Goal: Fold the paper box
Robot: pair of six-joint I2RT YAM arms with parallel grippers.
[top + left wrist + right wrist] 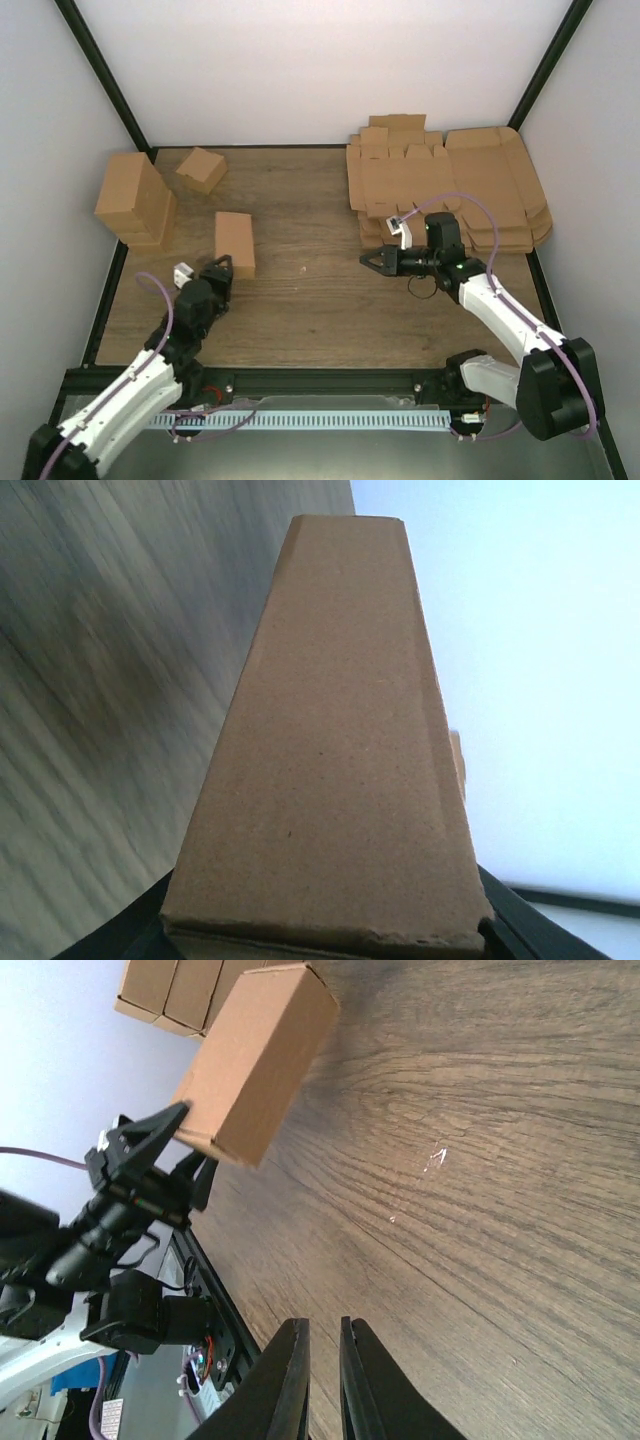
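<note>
Brown paper box (234,243) clamped by left fingers (150,1132), right fingers (285,1380) nearly together, tabletop (320,310) between

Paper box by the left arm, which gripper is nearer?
Left. The left gripper clamps the paper box at its near end; the right gripper hangs apart, off to its right.

The paper box (234,243) is a plain brown, closed rectangular carton, left of centre.
</note>
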